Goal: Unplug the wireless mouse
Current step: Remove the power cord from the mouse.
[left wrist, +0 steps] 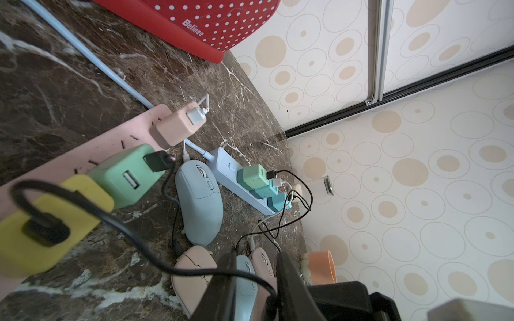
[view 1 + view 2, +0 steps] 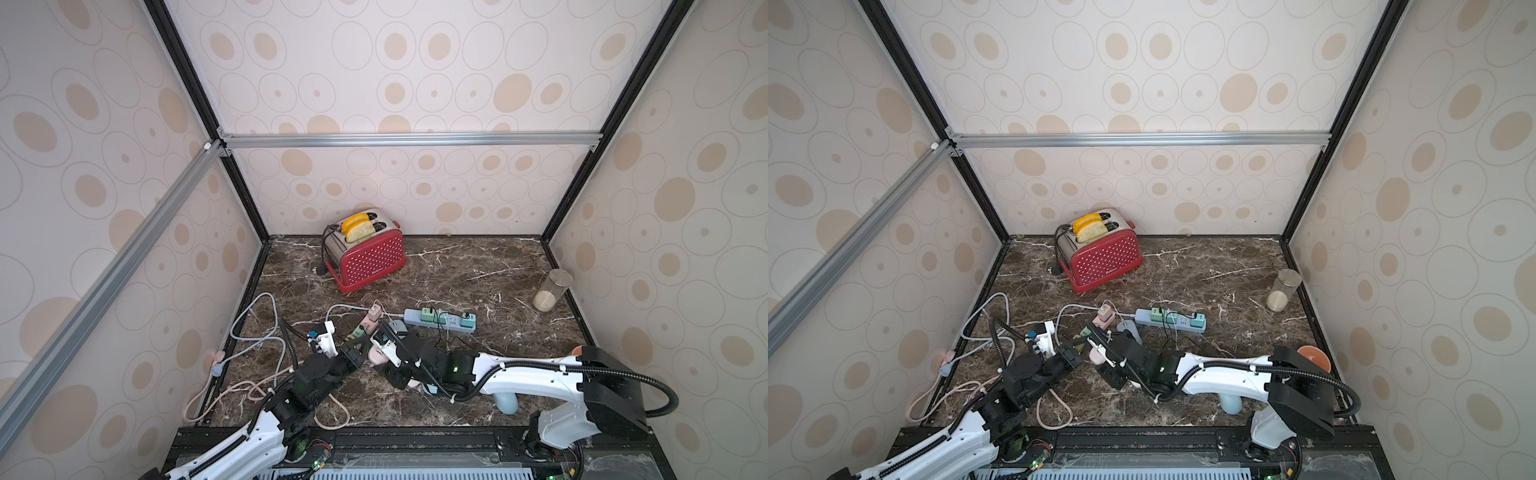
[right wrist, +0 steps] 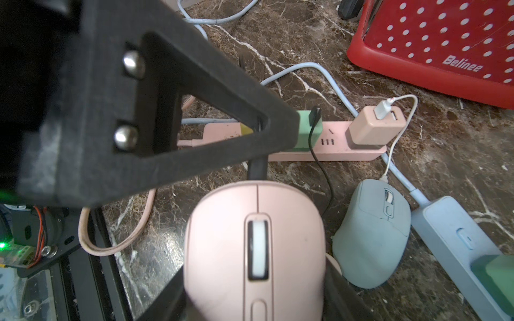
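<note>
Both top views: one toaster [image 2: 365,253], one jar [image 2: 550,291] on the counter [image 2: 478,374]. Left wrist: two strips [image 1: 222,164], three chargers [image 1: 251,173] each, four mice [image 1: 199,203]; left fingers [image 1: 292,280] narrow about a black cable [image 1: 130,236], grip unclear. Right wrist: right fingers [image 3: 345,303] clasp one pink mouse [image 3: 256,250] beside the pink strip [image 3: 333,150]

**Two arms crowd a tangle of chargers**

On the dark marble bench [image 2: 1204,270], a red polka-dot toaster [image 2: 1106,259] holding two bread slices [image 2: 1088,228] stands near the back wall. A glass jar of grains [image 2: 1282,291] sits far to the right. Up front, the left tool [image 2: 1080,345] and right tool [image 2: 1106,365] almost meet at a pink mouse [image 2: 1095,355]. Just behind lie a grey-blue mouse [image 2: 1128,328] and a blue power strip [image 2: 1169,321].
</note>
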Tool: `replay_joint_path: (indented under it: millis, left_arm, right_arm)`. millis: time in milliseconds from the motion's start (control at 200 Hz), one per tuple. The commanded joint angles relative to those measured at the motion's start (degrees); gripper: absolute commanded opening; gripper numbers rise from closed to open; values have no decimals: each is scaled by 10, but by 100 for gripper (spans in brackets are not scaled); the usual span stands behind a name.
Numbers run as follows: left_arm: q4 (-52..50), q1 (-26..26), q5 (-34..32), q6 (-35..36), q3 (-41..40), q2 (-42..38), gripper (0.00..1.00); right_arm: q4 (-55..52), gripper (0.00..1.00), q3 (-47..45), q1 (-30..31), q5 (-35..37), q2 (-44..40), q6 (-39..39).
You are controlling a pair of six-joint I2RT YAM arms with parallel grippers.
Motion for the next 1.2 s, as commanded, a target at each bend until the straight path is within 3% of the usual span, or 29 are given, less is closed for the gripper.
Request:
replay_joint_path:
  millis: [0,431,521,666,796,941,1072,1192]
  left_arm:
    - [23,-2,-10,0,17,2,22]
    - [24,-1,-1,-11,12,4,12]
    - [15,-2,-1,-11,13,-1,12]
    - [6,-2,-2,-13,13,-9,22]
    - [2,-2,-2,-13,14,-12,22]
    - [0,-2,-3,-13,16,-12,14]
    - [-1,-2,-7,-13,22,-9,0]
    - [1,-2,-13,-14,27,-2,0]
  right_arm:
    - [21,37,0,-1,-8,-8,0]
    - [14,37,24,-1,-2,14,1]
    - [12,37,26,-4,-4,12,6]
    - [6,37,30,-6,-13,12,5]
    - [2,37,32,-7,-13,15,5]
    - [-4,37,36,-7,-20,16,7]
    - [-22,37,42,-8,-33,19,9]
    - [-58,36,55,-14,-62,24,9]
